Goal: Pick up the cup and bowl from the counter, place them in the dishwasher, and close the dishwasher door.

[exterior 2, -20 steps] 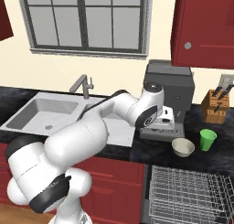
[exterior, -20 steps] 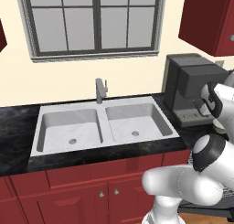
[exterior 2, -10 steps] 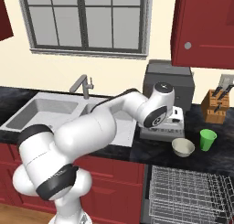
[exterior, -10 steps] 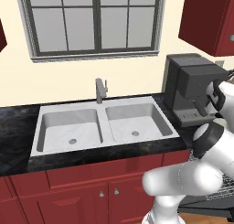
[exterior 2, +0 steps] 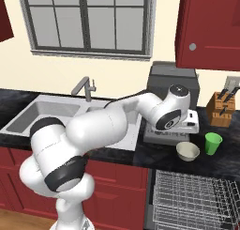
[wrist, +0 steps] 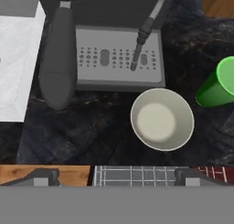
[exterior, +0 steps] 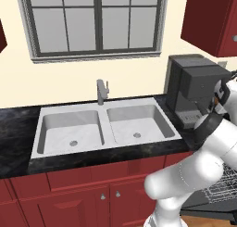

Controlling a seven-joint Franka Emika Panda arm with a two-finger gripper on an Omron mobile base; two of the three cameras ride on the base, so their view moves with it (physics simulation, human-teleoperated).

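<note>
Looking down from the hand view, the bowl (wrist: 162, 120) is seen on the counter (wrist: 91, 127), above the two finger tips and a little to the right of the middle between them. The gripper (wrist: 116, 175) is wide open and nothing is held between its fingers (wrist: 43, 176). No contact with the bowl is seen. The green cup (wrist: 218, 84) stands to the right of the bowl, close to it but apart. Behind the bowl, the grey drip tray of the coffee machine (wrist: 119, 58) is found, with a thin steam wand hanging over it.

In the right base view, the bowl (exterior 2: 188, 151) and the cup (exterior 2: 213, 143) are placed near the front edge of the black counter (exterior 2: 164, 156), just in front of the coffee machine (exterior 2: 173, 86). The hand of the arm is held above the counter, to the left of the bowl. The wire rack of the dishwasher (exterior 2: 197, 201) is pulled out below them. A knife block (exterior 2: 221, 109) stands at the wall behind the cup.

In the left base view, the double sink (exterior: 102, 129) is set into the counter (exterior: 16, 129).
</note>
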